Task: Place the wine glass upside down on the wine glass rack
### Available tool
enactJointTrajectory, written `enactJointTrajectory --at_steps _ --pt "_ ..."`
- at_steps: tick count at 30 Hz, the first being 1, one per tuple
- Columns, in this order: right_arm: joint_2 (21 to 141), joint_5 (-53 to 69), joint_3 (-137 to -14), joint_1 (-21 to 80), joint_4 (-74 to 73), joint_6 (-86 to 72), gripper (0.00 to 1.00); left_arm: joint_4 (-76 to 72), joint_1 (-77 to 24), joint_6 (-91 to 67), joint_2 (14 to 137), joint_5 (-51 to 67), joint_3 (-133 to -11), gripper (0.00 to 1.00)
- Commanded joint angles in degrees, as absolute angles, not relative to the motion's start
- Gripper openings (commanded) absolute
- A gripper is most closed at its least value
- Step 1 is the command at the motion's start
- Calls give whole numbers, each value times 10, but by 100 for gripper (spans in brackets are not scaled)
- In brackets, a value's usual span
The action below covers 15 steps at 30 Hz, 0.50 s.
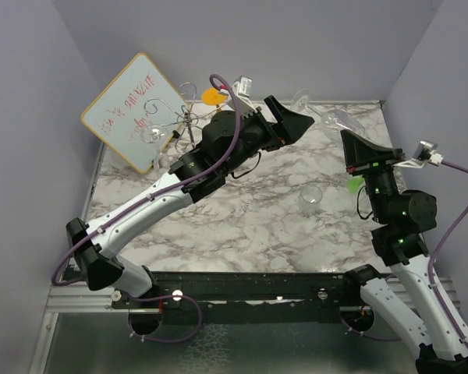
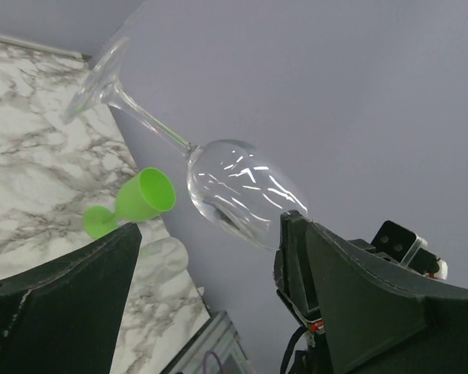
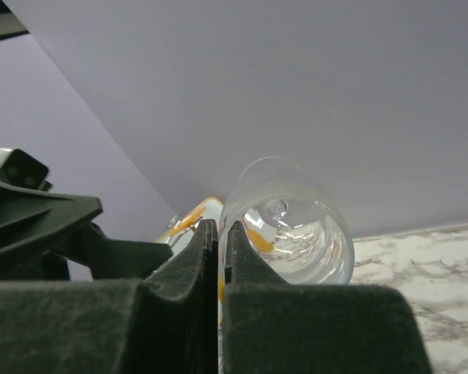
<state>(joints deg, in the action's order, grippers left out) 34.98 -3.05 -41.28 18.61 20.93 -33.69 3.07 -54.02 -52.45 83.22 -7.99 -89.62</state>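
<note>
right hand (image 3: 218,234) pinching the rim of the wine glass (image 3: 288,234) | glass up off the bench (image 1: 242,226), stem slanting | left hand (image 1: 303,123) spread, just beside the glass, gripping nothing | rack (image 1: 186,118) upright at rear left of bench, before a whiteboard (image 1: 132,109), well apart from glass | green cup (image 2: 144,195) upright on bench

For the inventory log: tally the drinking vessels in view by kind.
Clear stemmed wine glass: 2
Clear stemless glass tumbler: 1
Lime-green plastic goblet: 1
Total: 4
Small orange object near the back wall: kind unclear, not counted.
</note>
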Motion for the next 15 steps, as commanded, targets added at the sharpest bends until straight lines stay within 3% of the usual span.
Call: enactJointTrajectory --at_steps 1,5,15 --pt "332 -4 -403 182 291 -399 1 -36 -538 -601 847 -45 -902 82" --pt "317 -4 -390 182 321 -435 1 -120 -537 -702 839 -60 -852 66" --pt "300 17 -372 182 353 -476 1 -144 -538 -762 854 -82 -854 59"
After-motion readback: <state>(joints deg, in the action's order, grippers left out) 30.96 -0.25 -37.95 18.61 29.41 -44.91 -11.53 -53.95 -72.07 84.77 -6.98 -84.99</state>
